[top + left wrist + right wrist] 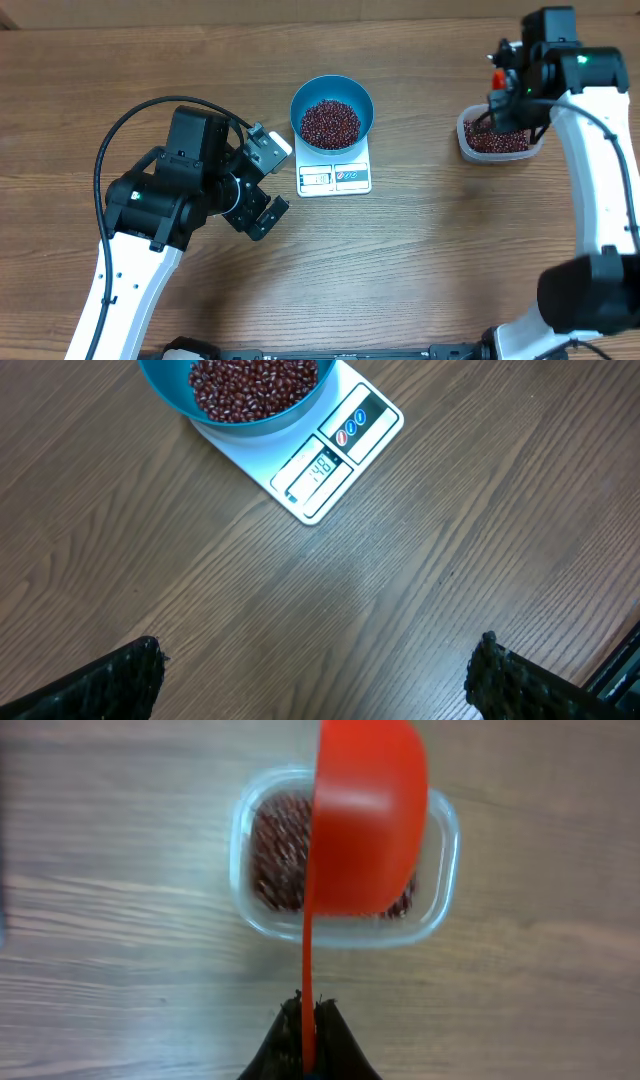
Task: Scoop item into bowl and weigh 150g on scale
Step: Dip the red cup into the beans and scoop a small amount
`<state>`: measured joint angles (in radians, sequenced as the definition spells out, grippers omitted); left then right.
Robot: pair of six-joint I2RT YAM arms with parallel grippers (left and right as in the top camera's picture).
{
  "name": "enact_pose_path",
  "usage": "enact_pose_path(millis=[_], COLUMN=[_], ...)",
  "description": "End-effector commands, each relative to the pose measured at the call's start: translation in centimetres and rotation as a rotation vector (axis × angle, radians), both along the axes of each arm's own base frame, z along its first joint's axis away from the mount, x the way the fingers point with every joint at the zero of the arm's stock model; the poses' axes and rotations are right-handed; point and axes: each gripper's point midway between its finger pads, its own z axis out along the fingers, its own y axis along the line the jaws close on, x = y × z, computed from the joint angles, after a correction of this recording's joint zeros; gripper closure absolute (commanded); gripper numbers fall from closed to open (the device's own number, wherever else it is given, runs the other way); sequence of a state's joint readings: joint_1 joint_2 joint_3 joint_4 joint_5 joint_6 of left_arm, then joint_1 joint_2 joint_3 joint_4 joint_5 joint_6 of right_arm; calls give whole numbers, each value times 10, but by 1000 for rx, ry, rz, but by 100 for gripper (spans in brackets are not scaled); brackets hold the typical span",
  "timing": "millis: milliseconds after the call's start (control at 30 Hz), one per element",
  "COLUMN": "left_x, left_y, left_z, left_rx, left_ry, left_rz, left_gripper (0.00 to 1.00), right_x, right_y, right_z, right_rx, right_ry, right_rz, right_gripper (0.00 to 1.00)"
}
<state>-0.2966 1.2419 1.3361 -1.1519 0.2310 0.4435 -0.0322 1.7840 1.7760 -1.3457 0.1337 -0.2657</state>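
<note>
1. The left gripper [272,182] sits nearest the robot's side of the table [450,260], left of the centre. Its jaws stand spread wide with nothing between them. In the left wrist view its two dark fingers [110,680] show only at the bottom corners, with bare wood between them.
2. Just beyond and to the right of that gripper lies the white scale [335,178], flat on the wood, with its display [320,468] and button markings on the front edge. Digits are lit in the display, but they are too small to read with certainty.
3. The blue bowl [300,100] stands on the rear part of the scale and overhangs its far edge. It holds a heap of dark red-brown beans [330,123], which cover the bottom and reach partway up the wall.
4. Well apart to the right, near the far side, a clear tub [465,140] rests on the table with more of the same beans inside.
5. The right gripper [310,1020] is above that tub, its jaws clamped tight on the thin handle of a red scoop [365,820]. The scoop's cup hangs over the tub's right half. Whether it touches the beans there cannot be told.
</note>
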Motion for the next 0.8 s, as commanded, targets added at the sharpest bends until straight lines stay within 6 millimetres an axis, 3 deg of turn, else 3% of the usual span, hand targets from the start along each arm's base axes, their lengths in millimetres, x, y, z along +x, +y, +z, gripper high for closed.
enact_pose_path(millis=[0,200,367,600,767], left_x=[4,4,4,4,4], left_y=[-1,-1,-1,-1,-1], left_z=[8,8,8,8,8], left_rx=[-15,-15,-15,-15,-15], left_ry=[-19,-19,-19,-19,-19], left_rz=[8,8,8,8,8], left_gripper=[0,0,0,0,0], right_x=[1,3,1,5,2], right_y=[-5,-6,-8,12,11], right_z=[-42,-86,-109,-109,-108], right_rx=[37,35,28,146,178], right_ry=[101,212,276,265,273], right_rz=[-26,-30,-32,-13,-26], right_gripper=[96,96,96,96,96])
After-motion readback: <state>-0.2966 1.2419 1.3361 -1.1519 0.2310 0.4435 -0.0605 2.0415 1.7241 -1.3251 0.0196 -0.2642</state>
